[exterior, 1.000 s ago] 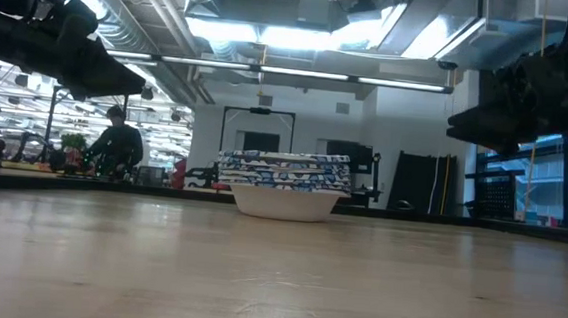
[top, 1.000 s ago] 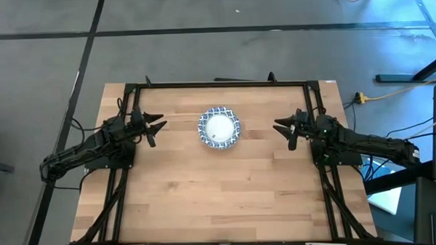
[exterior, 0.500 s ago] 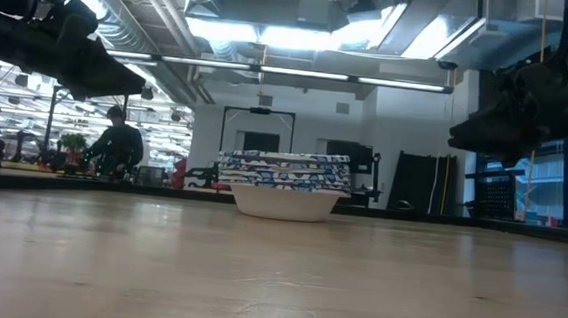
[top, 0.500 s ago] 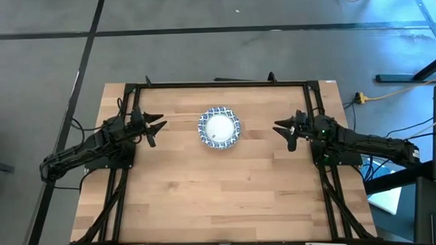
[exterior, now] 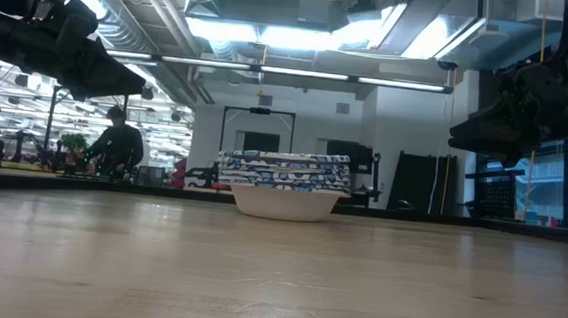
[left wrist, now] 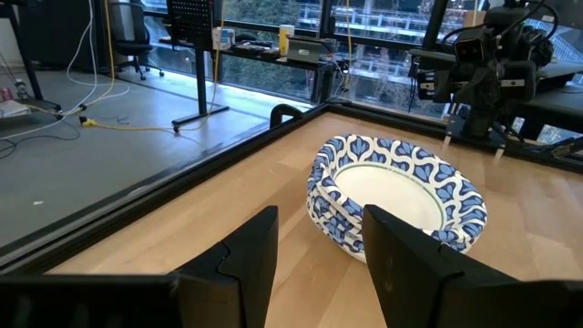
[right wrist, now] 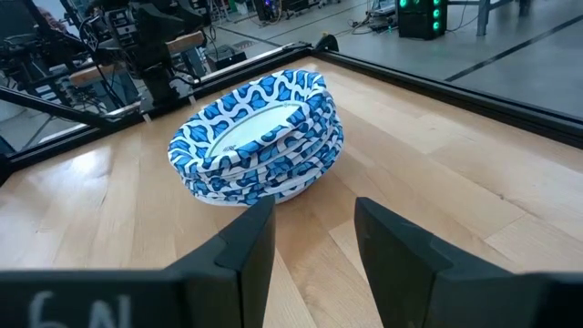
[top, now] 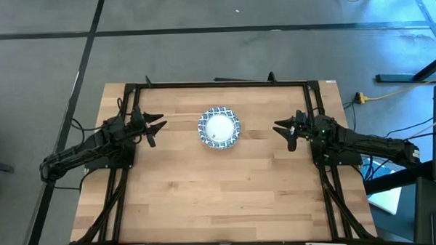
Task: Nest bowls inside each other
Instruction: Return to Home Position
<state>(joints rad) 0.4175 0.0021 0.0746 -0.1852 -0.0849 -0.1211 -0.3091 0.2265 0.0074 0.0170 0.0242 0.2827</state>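
Observation:
The bowls stand nested in one stack [top: 219,128] on the wooden table, far of its middle; the lowest bowl's white base rests on the table [exterior: 285,201]. The stack shows in the left wrist view [left wrist: 396,196] and the right wrist view [right wrist: 258,137]. My left gripper [top: 158,129] is open and empty, raised above the table to the stack's left. My right gripper [top: 281,129] is open and empty, raised to the stack's right. Both point at the stack and stand apart from it.
A black frame rail [top: 217,84] runs along the table's far edge and down both sides. Bare wood [top: 220,195] lies between the stack and the near edge. A person [exterior: 115,145] sits far off in the room behind.

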